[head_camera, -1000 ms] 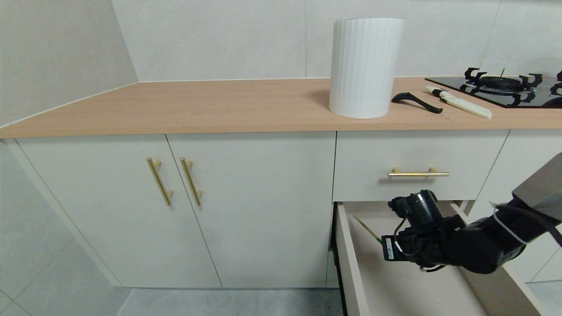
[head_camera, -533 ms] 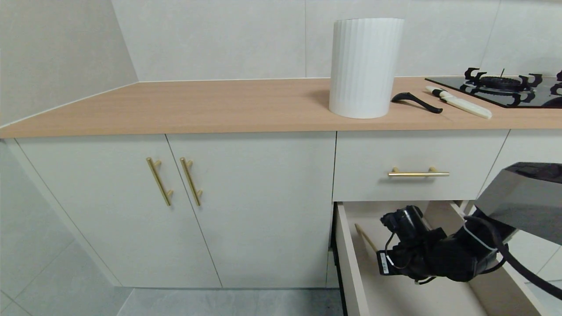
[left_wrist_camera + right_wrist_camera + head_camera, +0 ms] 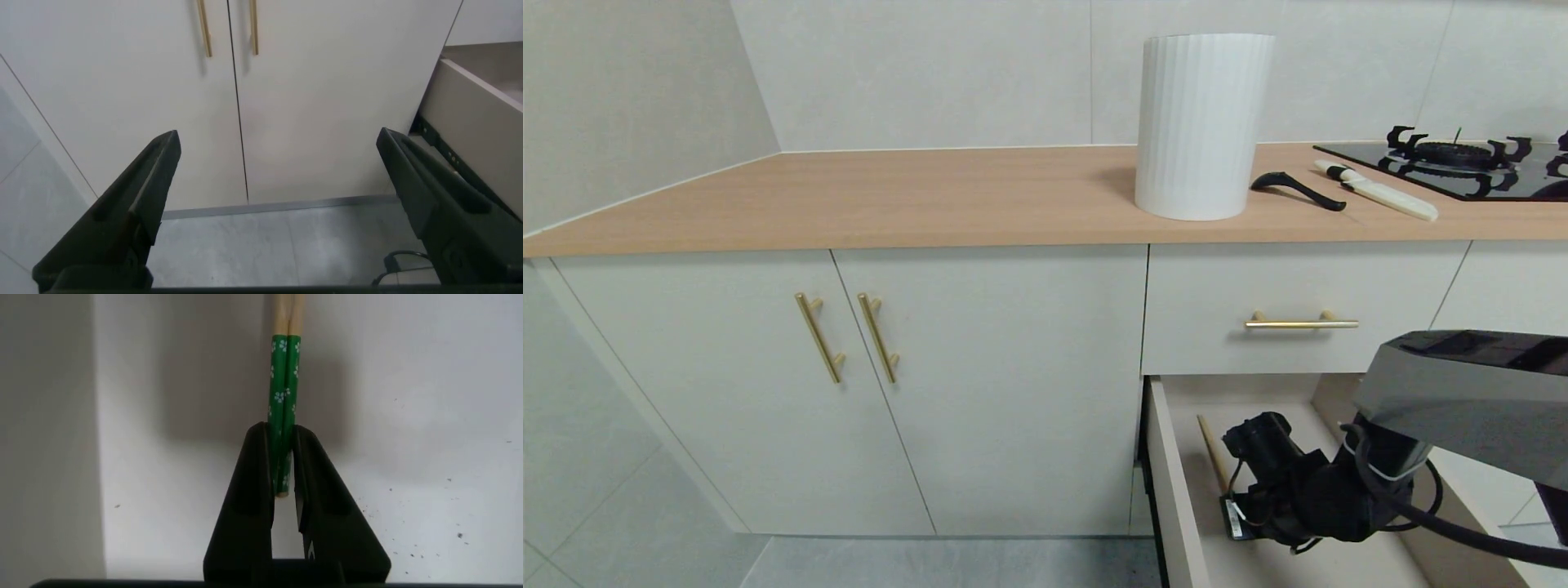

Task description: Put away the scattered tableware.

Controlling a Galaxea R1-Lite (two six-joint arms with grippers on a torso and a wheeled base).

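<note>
A pair of wooden chopsticks [image 3: 283, 384] with green patterned ends is pinched between the fingers of my right gripper [image 3: 282, 441], which is shut on them. In the head view the chopsticks [image 3: 1211, 453] slant down along the left side of the open drawer [image 3: 1174, 490], close to its pale floor, with the right gripper [image 3: 1240, 502] low inside it. On the countertop lie a black-handled utensil [image 3: 1297, 189] and a white knife [image 3: 1380, 193]. My left gripper [image 3: 282, 204] hangs open near the floor, facing the cabinet doors.
A tall white ribbed container [image 3: 1201, 122] stands on the wooden counter [image 3: 931, 196], left of the utensils. A black gas hob [image 3: 1454, 163] sits at the far right. Above the open drawer is a shut drawer with a gold handle [image 3: 1301, 323]. Two cabinet doors [image 3: 849, 335] are shut.
My right arm has sunk deeper into the open drawer and shifted slightly left, carrying the chopsticks down toward the drawer floor. The left gripper and the counter items are unchanged.
</note>
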